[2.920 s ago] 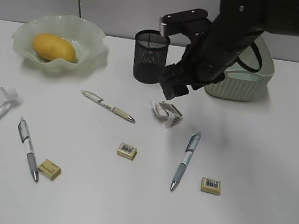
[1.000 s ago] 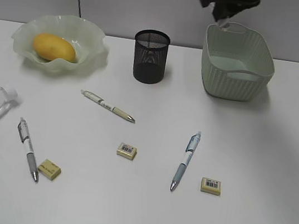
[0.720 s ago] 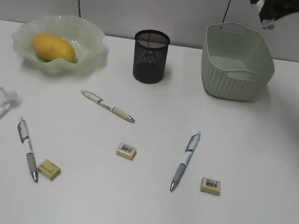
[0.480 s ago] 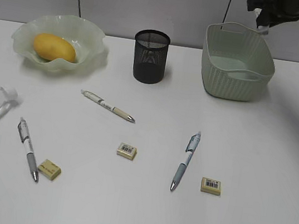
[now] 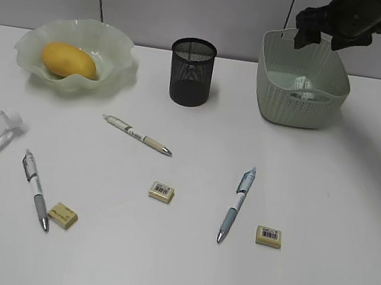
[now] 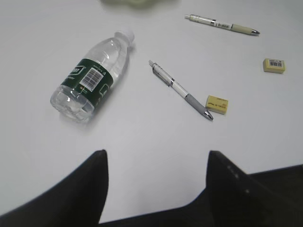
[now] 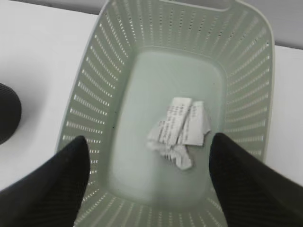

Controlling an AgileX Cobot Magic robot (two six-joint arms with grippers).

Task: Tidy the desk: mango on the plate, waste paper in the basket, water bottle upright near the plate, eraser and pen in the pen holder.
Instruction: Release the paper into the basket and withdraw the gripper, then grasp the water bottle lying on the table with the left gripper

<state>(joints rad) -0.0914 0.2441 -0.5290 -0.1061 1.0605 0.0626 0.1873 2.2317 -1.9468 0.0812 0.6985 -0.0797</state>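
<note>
The waste paper [image 7: 180,130] lies loose on the floor of the pale green basket [image 7: 94,94], also glimpsed inside the basket [image 5: 297,112] as waste paper [image 5: 305,96]. My right gripper [image 5: 326,39] hovers open above it, nothing between its fingers [image 7: 57,179]. The mango [image 5: 68,60] rests on the plate [image 5: 122,45]. The water bottle [image 6: 92,78] lies on its side at the desk's left edge, ahead of my open, empty left gripper [image 6: 156,156]. Three pens [image 5: 138,135] [image 5: 35,189] [image 5: 236,204] and three erasers [image 5: 161,191] [image 5: 63,215] [image 5: 269,236] lie scattered. The pen holder [image 5: 191,71] stands upright.
The pen holder [image 7: 7,111] stands just left of the basket. Near the bottle lie a pen [image 6: 182,90] and an eraser [image 6: 217,103]. The white desk [image 5: 352,210] extends bare to the right of the erasers.
My right gripper carried the waste paper from the desk up over the basket, then opened. The paper now lies inside the basket. The left gripper stayed put.
</note>
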